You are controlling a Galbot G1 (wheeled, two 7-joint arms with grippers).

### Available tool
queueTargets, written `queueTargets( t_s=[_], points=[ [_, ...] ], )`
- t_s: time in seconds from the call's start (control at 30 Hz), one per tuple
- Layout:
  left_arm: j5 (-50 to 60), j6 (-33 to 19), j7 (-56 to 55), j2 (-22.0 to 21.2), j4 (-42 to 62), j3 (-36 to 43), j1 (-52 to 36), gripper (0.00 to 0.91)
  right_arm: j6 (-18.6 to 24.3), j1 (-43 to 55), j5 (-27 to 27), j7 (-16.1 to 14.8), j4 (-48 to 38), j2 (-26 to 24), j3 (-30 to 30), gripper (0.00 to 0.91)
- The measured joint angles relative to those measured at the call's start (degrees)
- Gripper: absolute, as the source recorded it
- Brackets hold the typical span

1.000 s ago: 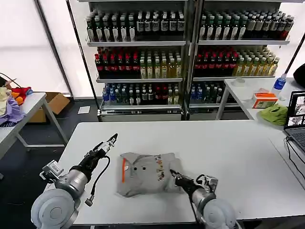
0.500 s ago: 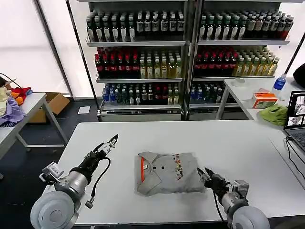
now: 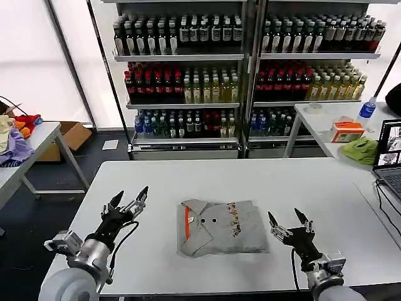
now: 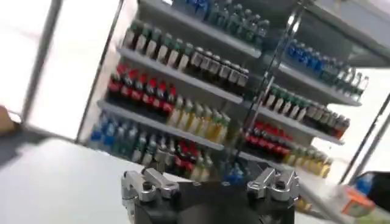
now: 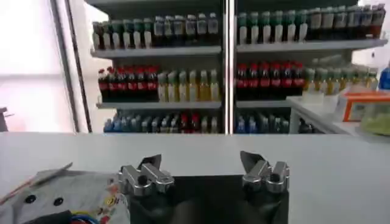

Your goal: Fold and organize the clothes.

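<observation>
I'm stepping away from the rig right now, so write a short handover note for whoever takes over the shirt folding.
Left gripper: open, holding nothing, raised above the white table to the shirt's left.
Right gripper: open, holding nothing, just off the shirt's right edge.
Shirt: one light grey shirt with an orange-lined collar, lying folded into a compact rectangle near the middle of the table, collar and buttons facing up, chest print showing.
Done: this shirt looks folded and neither gripper is touching it.
Left: check that the edges are tidy, then put it wherever folded clothes go. No other shirt lies on this table.
</observation>
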Motion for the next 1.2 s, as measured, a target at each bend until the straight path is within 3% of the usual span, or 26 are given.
queueTargets(
  t_s=[0.2, 0.4, 0.77, 1.2],
  points=[
    [11.5, -6.8, 8.3, -1.7, -0.4, -1.9, 5.0, 0.907, 7.0, -3.2, -0.1, -5.7, -1.7, 0.7, 4.8, 0.907],
    [19.7, -11.8, 13.3, -3.4, -0.8, -2.8, 8.8, 0.907, 11.2, -6.4, 0.3, -8.7, -2.2, 1.8, 8.2, 0.907],
    [27.5, -16.1, 19.7, -5.0, -1.1, -5.5, 11.3, 0.907, 16.4, -10.0, 0.2, -11.0, -1.8, 3.0, 12.2, 0.907],
    [30.6, -17.4, 24.7, -6.4, -0.9, -7.6, 12.0, 0.907, 18.2, -10.9, 1.3, -12.2, -1.6, 3.9, 14.7, 0.907]
  ],
)
